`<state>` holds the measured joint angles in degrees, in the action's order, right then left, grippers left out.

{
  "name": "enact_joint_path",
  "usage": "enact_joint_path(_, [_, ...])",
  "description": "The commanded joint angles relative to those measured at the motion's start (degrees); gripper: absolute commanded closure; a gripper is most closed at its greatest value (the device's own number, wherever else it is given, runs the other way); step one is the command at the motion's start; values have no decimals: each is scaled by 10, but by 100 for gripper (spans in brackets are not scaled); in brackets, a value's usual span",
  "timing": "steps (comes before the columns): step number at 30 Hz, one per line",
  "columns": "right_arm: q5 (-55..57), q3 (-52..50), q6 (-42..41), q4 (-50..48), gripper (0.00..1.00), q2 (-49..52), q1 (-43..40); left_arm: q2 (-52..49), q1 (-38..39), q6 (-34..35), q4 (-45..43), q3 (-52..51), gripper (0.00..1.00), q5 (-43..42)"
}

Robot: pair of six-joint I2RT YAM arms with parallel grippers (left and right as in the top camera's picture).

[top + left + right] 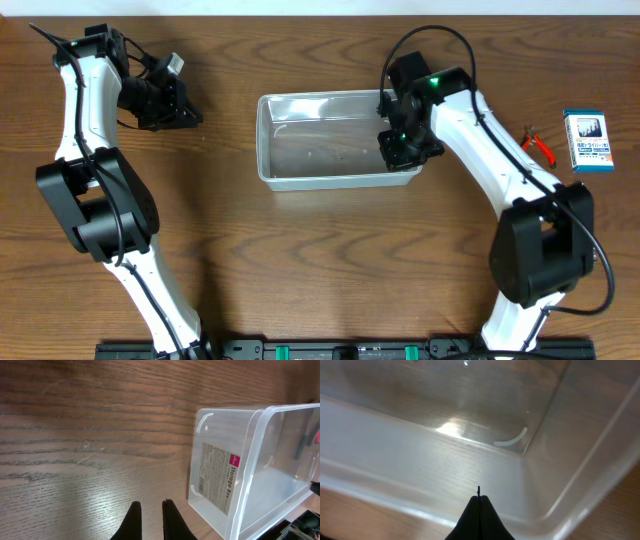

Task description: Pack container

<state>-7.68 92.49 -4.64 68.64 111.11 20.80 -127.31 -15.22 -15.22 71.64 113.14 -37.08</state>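
The container (266, 150), a clear rectangular plastic tub, sits at the middle of the wooden table with nothing visible inside. My right gripper (402, 148) hangs over its right end, fingers pressed together and shut on nothing. In the right wrist view the container's wall (420, 460) and a rounded corner fill the frame beyond the right gripper (479, 497). My left gripper (186, 110) is well to the left of the tub, over bare wood. In the left wrist view the left gripper (150, 506) is shut and holds nothing, a narrow slit between its tips. The container (252, 455) lies to its right with a "Storage Box" label.
Red-handled pliers (540, 147) lie on the table right of the right arm. A small blue-and-white printed box (588, 140) stands further right near the table edge. Both arm bases rise from the front edge.
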Motion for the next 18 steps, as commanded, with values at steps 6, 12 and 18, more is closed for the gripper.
enact_joint_path(6, [-17,-3,-13,16,99,-25,3,17,-2,-1,5,12,94,7])
enact_joint_path(12, [-17,-3,-13,-37,99,-25,3,17,-2,-1,9,12,94,7])
enact_joint_path(18, [-16,-3,-13,-54,99,-24,3,17,-2,-1,12,12,94,7])
